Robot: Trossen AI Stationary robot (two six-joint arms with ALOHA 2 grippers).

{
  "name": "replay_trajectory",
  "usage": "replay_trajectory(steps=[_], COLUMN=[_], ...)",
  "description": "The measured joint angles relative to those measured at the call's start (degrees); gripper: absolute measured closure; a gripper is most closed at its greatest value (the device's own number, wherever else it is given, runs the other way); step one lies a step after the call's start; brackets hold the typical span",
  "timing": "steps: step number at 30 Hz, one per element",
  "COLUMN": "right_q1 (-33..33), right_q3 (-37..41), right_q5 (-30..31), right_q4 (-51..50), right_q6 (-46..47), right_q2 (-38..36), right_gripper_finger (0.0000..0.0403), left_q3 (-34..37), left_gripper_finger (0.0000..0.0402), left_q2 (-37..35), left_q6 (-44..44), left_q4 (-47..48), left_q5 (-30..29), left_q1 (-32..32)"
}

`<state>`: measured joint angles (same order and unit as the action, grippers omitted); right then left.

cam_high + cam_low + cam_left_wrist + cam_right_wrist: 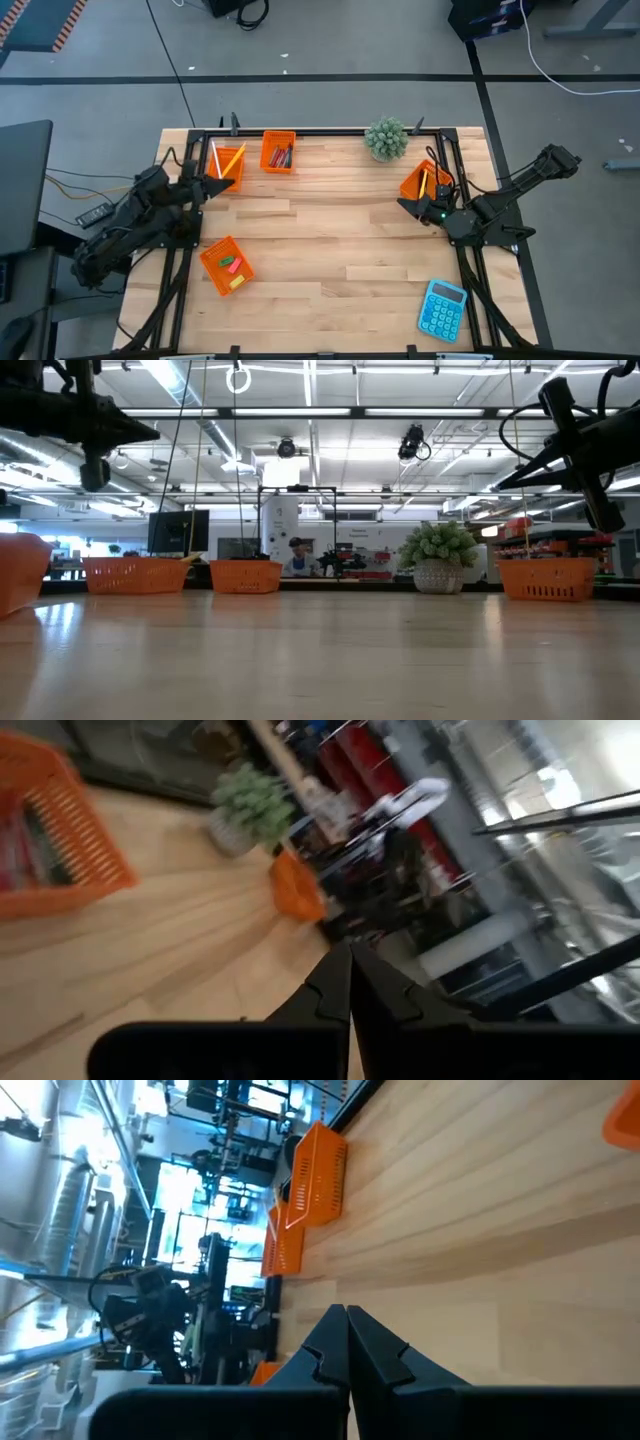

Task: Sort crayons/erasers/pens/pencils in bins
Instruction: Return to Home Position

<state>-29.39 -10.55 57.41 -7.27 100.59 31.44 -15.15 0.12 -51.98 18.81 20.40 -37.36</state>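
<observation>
Upper left on the surface (330, 250), the left jaws are seen pressed together and empty, just beside the first bin (241, 160), where the pencils (233, 157) lie slanted. Crayons (282, 156) are held in the next bin (279, 135), erasers (232, 266) in the lower-left bin (211, 258). Centre right, the right jaws are closed on nothing beside the last bin (414, 184). No loose stick is left to be reached; open boards are offered for both arms to be drawn back.

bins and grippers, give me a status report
Left gripper shut, empty, left side; right gripper shut, empty, right side. Four bins hold items, nothing loose on table. Plant, calculator out of the way.
</observation>
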Motion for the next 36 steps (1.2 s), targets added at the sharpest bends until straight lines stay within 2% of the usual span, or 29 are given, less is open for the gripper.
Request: replay_trajectory(steps=[9, 11, 17, 21, 24, 27, 29, 32, 36], right_q1=[-0.5, -0.5, 0.2, 3.3, 7.4, 12.7, 16.6, 23.0, 30.6], right_q3=[0.0, 0.0, 0.0, 0.0, 0.0, 0.0, 0.0, 0.0, 0.4], right_q5=[-4.5, -6.4, -13.3, -18.5, -24.7, -33.7, -41.0, -51.9, -60.1], right_q4=[0.9, 2.9, 6.2, 6.1, 6.5, 8.6, 12.8, 19.9, 21.7], right_q6=[-3.4, -7.1, -19.6, -32.4, -43.3, -49.6, -53.6, -57.9, -60.5], right_q2=[-0.4, -0.8, -1.7, -1.6, -1.6, -1.4, -1.4, -1.4, -1.4], right_gripper_finger=[0.0397, 0.0397, 0.0397, 0.0397, 0.0397, 0.0397, 0.0397, 0.0397, 0.0397], left_q3=[9.1, 10.2, 11.1, 11.1, 11.1, 11.0, 11.8, 13.6, 14.5], left_gripper_finger=[0.0392, 0.0389, 0.0396, 0.0391, 0.0391, 0.0396, 0.0396, 0.0392, 0.0396], left_q2=[0.1, 0.1, 0.1, 0.1, 0.1, 0.1, 0.1, 0.1, 0.2], left_q6=[-8.2, -9.2, -8.2, -5.5, -1.7, -0.1, 0.1, -0.1, 0.5], left_q4=[-13.1, -15.2, -13.6, -13.5, -11.7, -10.6, -13.6, -18.7, -20.2], left_q5=[-1.2, -1.9, -3.0, -5.6, -8.2, -9.9, -10.1, -11.0, -16.2], left_q1=[0.0, 0.0, 0.0, 0.0, 0.0, 0.0, 0.4, 2.0, 6.4])
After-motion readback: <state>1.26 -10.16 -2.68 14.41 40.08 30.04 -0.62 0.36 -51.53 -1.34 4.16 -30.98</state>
